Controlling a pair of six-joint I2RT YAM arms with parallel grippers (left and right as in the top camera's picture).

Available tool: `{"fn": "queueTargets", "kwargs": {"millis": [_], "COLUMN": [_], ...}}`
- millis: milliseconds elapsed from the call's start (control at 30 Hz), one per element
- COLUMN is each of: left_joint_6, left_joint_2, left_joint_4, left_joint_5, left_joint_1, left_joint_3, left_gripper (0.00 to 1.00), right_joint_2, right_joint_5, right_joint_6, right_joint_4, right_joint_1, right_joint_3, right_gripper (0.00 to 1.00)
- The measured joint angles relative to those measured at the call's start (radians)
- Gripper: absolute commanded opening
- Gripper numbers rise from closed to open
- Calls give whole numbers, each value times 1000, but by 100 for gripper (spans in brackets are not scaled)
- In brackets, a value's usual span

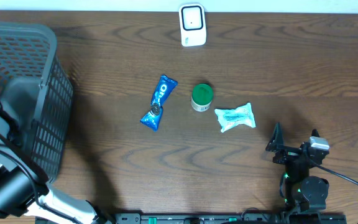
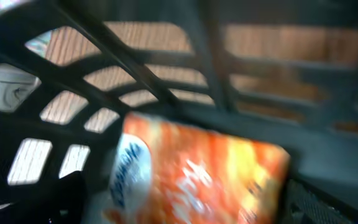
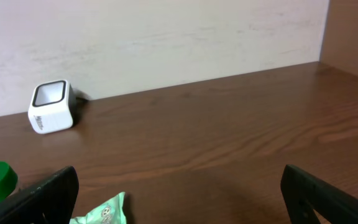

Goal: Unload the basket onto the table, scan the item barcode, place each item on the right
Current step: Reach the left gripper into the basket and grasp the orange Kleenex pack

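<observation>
- Dark wooden worktop; a grey plastic lattice basket is seen at frame left.
- A blurred orange printed packet lies inside it and is judged light, crinkly and slippery; an edge is best pinched.
- The left end effector and the right end effector are released, empty.

Mock shop checkout: wooden table, barcode scanner, shopping basket.
</observation>
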Motion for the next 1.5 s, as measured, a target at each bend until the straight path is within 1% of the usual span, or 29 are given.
{"fn": "queueTargets", "kwargs": {"millis": [133, 333, 433, 500, 600, 700, 800, 867, 933, 967, 1100, 1267, 1400, 1500], "left_joint_6": [0, -1, -2, -3, -6, -6, 0, 2, 10, 18, 32, 53, 56, 55], "left_joint_2": [-13, -47, -58, -64, -72, -69, -69, -69, -69, -69, -79, -133, -248, -361], "left_joint_4": [43, 136, 167, 188, 211, 231, 235, 236, 237, 238, 233, 211, 190, 192], "left_joint_5": [20, 107, 123, 126, 134, 148, 146, 147, 150, 153, 198, 346, 516, 602], "left_joint_1": [37, 93, 101, 102, 103, 103, 103, 104, 104, 104, 113, 126, 118, 104], "left_joint_3": [-25, -79, -101, -116, -133, -133, -135, -135, -136, -136, -136, -151, -182, -183], "left_gripper": [98, 98, 98, 100, 84, 73, 69, 62, 50, 48, 47, 47, 48, 50], "right_joint_2": [0, 0, 0, 0, 0, 0, 0, 0, 0, 0, 0, 0, 0, 0], "right_joint_5": [0, 0, 0, 0, 0, 0, 0, 0, 0, 0, 0, 0, 0, 0], "right_joint_6": [0, 0, 0, 0, 0, 0, 0, 0, 0, 0, 0, 0, 0, 0], "right_joint_4": [0, 0, 0, 0, 0, 0, 0, 0, 0, 0, 0, 0, 0, 0], "right_joint_1": [0, 0, 0, 0, 0, 0, 0, 0, 0, 0, 0, 0, 0, 0], "right_joint_3": [0, 0, 0, 0, 0, 0, 0, 0, 0, 0, 0, 0, 0, 0], "right_gripper": [99, 99, 99, 99, 99, 99, 99, 99, 99, 99, 99, 99, 99, 99]}}
